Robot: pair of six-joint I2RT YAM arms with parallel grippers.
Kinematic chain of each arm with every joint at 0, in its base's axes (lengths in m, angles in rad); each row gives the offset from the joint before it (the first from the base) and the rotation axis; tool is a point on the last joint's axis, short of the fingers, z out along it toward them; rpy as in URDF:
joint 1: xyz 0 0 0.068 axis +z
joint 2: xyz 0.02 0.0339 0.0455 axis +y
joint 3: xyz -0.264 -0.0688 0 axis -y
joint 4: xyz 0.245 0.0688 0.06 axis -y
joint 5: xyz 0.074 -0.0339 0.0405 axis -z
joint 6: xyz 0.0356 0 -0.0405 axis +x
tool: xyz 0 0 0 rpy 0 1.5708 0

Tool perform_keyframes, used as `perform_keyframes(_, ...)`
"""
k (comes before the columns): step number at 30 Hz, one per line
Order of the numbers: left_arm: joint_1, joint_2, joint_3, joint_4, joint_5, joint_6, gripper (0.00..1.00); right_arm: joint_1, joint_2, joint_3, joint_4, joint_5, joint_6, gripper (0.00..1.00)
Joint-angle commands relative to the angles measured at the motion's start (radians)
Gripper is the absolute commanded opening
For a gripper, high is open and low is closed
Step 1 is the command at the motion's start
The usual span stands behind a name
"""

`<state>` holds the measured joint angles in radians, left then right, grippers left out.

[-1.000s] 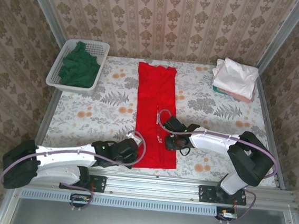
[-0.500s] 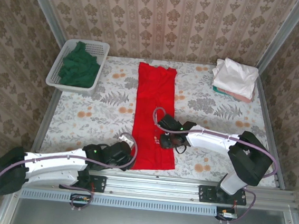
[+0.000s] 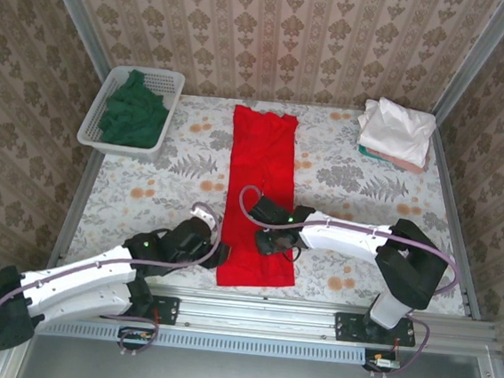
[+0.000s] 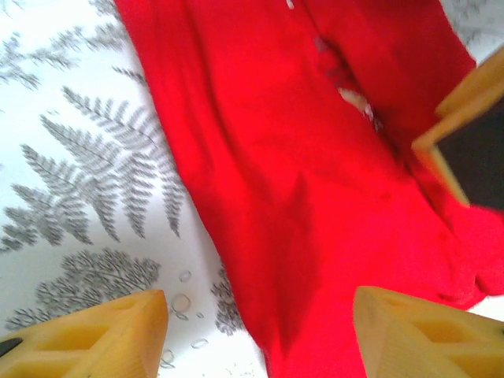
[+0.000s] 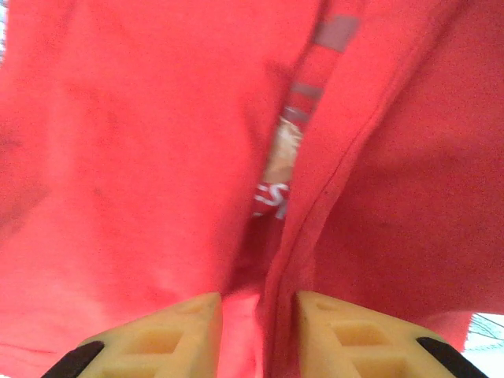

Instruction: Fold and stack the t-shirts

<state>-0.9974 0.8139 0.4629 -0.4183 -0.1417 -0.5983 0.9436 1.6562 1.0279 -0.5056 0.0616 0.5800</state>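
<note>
The bright red t-shirt (image 3: 260,181) lies as a long narrow strip down the middle of the table. My right gripper (image 3: 269,242) rests on its lower part, part open around a raised fold of red cloth (image 5: 276,260); a bit of white lettering (image 5: 272,201) peeks from the fold. At the shirt's lower left edge my left gripper (image 3: 215,250) hangs open, its yellow fingers (image 4: 87,335) straddling the cloth edge (image 4: 299,173) without holding it. A dark green t-shirt (image 3: 134,115) is bunched in the basket. Folded white and pastel t-shirts (image 3: 396,131) are stacked at the far right.
The white mesh basket (image 3: 95,111) stands at the far left corner. A floral cloth (image 3: 154,188) covers the table. A metal rail (image 3: 311,315) runs along the near edge, with wallpapered walls on three sides.
My left gripper has opened, let go of the red shirt's lower left edge and drawn back a little. My right gripper has slid left across the shirt, still part open.
</note>
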Motion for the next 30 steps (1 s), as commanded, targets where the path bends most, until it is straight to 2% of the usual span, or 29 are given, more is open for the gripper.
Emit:
perform_keyframes(1, 0.063, -0.026, 0.016, -0.030, 0.037, 0.073, 0.65, 0.010, 0.026, 0.024, -0.046, 0.002, 0.003, 0.32)
perform_keyframes(8, 0.171, -0.086, -0.024, -0.020, 0.112, 0.089, 0.65, 0.064, 0.083, 0.097, 0.033, -0.091, 0.009, 0.32)
perform_keyframes(13, 0.179, -0.074, -0.023, -0.027, 0.131, 0.090, 0.72, 0.081, 0.023, 0.106, 0.048, -0.140, -0.013, 0.36)
perform_keyframes(17, 0.178, -0.061, -0.032, -0.008, 0.151, 0.073, 0.78, 0.076, -0.109, 0.037, 0.021, -0.068, -0.021, 0.38)
perform_keyframes(19, 0.177, -0.063, -0.048, 0.009, 0.171, 0.055, 0.78, 0.072, -0.167, -0.025, 0.012, -0.021, -0.007, 0.34)
perform_keyframes(22, 0.154, -0.067, -0.077, 0.051, 0.206, 0.022, 0.77, 0.073, -0.212, -0.132, 0.079, -0.046, 0.020, 0.26)
perform_keyframes(25, 0.089, -0.042, -0.109, 0.095, 0.201, -0.030, 0.77, 0.083, -0.191, -0.204, 0.161, -0.107, 0.060, 0.23)
perform_keyframes(30, 0.028, 0.003, -0.177, 0.137, 0.196, -0.127, 0.76, 0.138, -0.090, -0.215, 0.182, -0.088, 0.079, 0.23)
